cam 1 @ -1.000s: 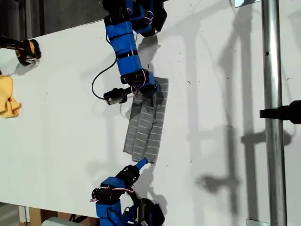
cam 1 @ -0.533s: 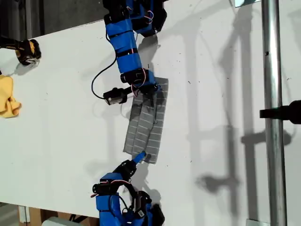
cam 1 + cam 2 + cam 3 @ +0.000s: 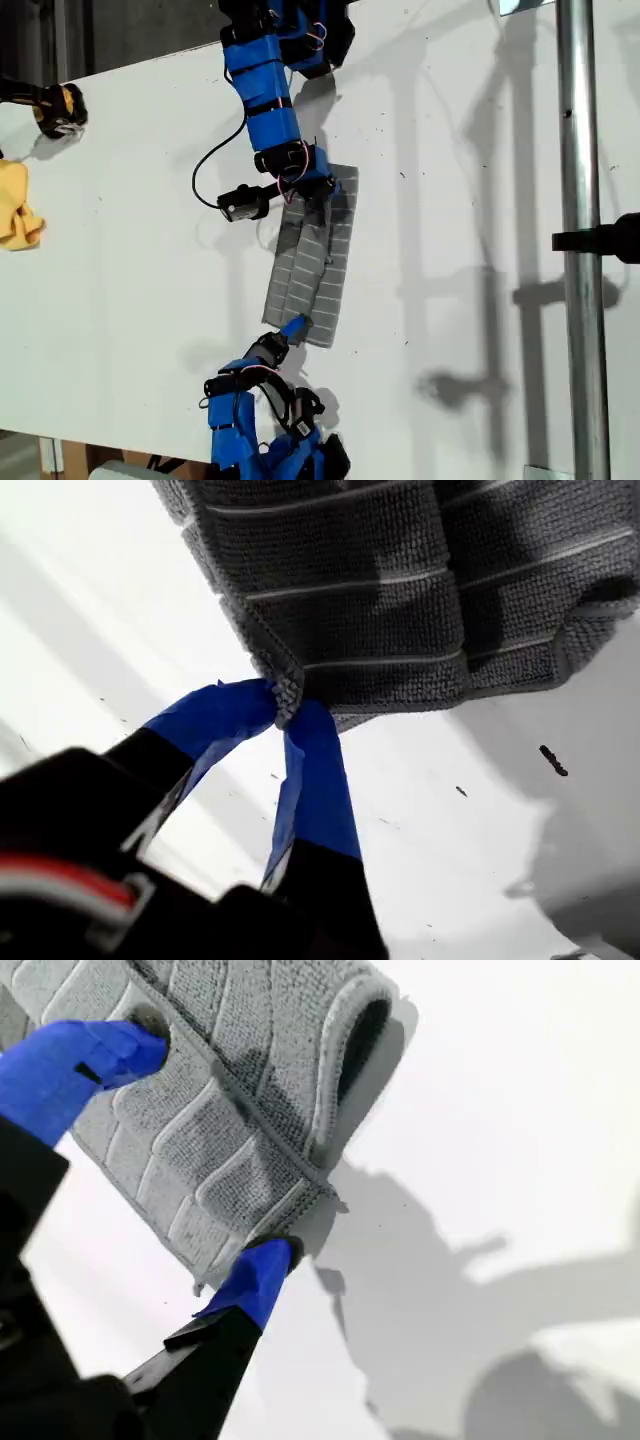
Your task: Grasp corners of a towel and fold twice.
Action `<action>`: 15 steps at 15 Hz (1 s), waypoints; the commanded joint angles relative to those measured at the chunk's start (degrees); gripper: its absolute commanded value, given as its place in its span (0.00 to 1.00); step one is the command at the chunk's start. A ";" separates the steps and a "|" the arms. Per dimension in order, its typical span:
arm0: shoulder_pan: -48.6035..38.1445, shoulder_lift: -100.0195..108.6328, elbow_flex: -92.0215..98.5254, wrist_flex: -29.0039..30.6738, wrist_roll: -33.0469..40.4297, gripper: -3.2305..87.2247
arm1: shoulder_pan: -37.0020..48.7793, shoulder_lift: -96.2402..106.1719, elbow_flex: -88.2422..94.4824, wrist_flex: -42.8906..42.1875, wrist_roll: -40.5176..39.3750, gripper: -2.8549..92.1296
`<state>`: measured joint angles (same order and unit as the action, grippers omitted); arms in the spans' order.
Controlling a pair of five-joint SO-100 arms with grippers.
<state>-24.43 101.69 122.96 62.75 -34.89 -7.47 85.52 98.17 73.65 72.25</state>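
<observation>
The grey towel [image 3: 315,265] with white stripes lies folded into a long strip on the white table [image 3: 130,270]. The arm at the exterior view's top holds the strip's far end. Its jaws, my first gripper [image 3: 316,193], are shut on a towel corner [image 3: 285,692], and the cloth [image 3: 400,590] hangs just beyond them. From the exterior view's bottom, my second gripper [image 3: 295,325] reaches the strip's near end. It is open [image 3: 195,1155], one fingertip [image 3: 130,1045] resting on the towel [image 3: 230,1090] and the other [image 3: 262,1265] at the edge of a corner.
A small yellow cloth [image 3: 15,205] and a black-and-yellow object [image 3: 55,108] sit at the exterior view's left. A metal pole [image 3: 580,240] with a black clamp [image 3: 605,238] runs down the exterior view's right. A black cable [image 3: 212,165] loops beside the first arm.
My second gripper has lowered onto the towel's near end. My first gripper has stayed shut on the far end, barely shifting.
</observation>
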 commanded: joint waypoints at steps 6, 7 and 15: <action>-2.37 -8.53 -1.14 -1.93 1.32 0.32 | -0.97 6.42 0.53 -0.18 0.00 0.03; -2.11 -9.67 -1.76 -1.93 0.88 0.27 | -0.97 6.68 0.70 -0.18 0.00 0.03; -1.32 -1.93 -4.31 6.33 -2.81 0.05 | -0.88 6.77 1.14 -0.97 -0.26 0.03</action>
<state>-25.93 96.86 120.59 66.53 -36.83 -7.82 88.51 99.49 72.86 72.25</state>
